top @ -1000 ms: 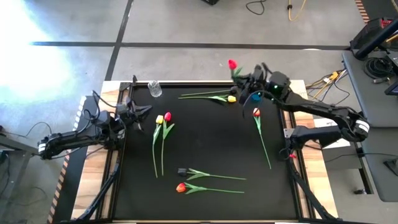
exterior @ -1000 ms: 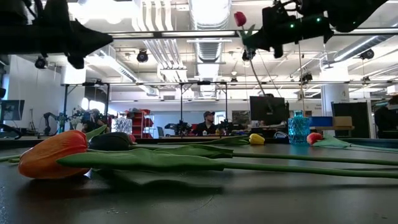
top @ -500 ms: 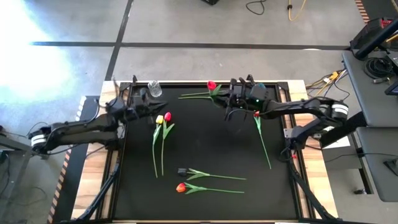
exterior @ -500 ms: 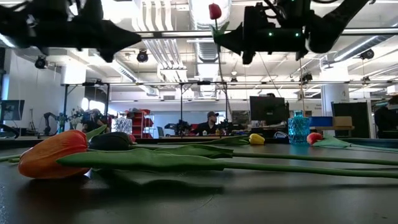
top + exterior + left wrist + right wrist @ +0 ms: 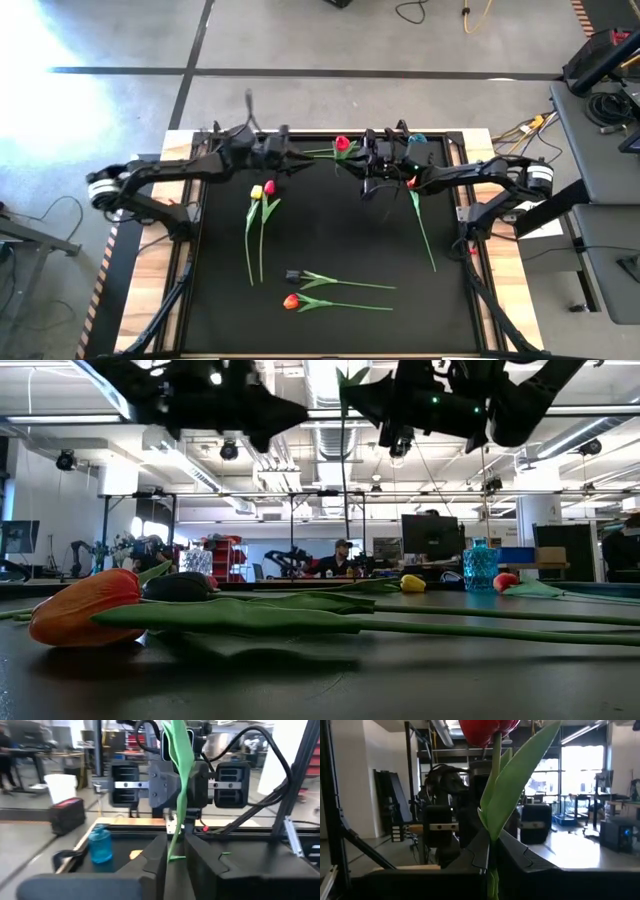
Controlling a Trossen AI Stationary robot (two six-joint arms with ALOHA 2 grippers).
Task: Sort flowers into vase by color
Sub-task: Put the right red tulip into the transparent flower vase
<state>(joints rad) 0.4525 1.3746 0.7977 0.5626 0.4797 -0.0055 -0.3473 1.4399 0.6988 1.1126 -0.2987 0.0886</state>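
My right gripper [image 5: 355, 155] is shut on a red tulip [image 5: 342, 143], held high over the table's far middle. Its head [image 5: 482, 727] is up and a long leaf [image 5: 520, 775] stands beside the stem. My left gripper [image 5: 296, 158] faces it from the left at the same height, its fingers a narrow gap apart. In the left wrist view the tulip's green lower end [image 5: 175, 852] shows in that gap. More flowers lie flat on the black mat: a yellow and red pair [image 5: 262, 190], a red one [image 5: 412, 182], a dark one [image 5: 293, 275] and an orange one [image 5: 291, 301]. My right gripper pinches the red tulip's stem just below the leaf's base [image 5: 493, 837] between its two fingers. The fingers come roughly level from the table's right and lie across the stem. The tulip stands upright, head up, lifted clear of the table. My left gripper: I cannot tell whether its fingers touch the stem's lower end.
A blue vase [image 5: 480, 567] stands at the far right, behind my right arm in the high view. A clear glass vase [image 5: 195, 563] stands at the far left. A yellow tulip [image 5: 412, 583] lies near the blue vase. People sit in the room beyond the table.
My left arm has swung from the table's left edge up and across toward the far middle, and now faces my right gripper. My right gripper has carried the red tulip toward the table's left and a little down, turning it; the tulip stays clear of the table.
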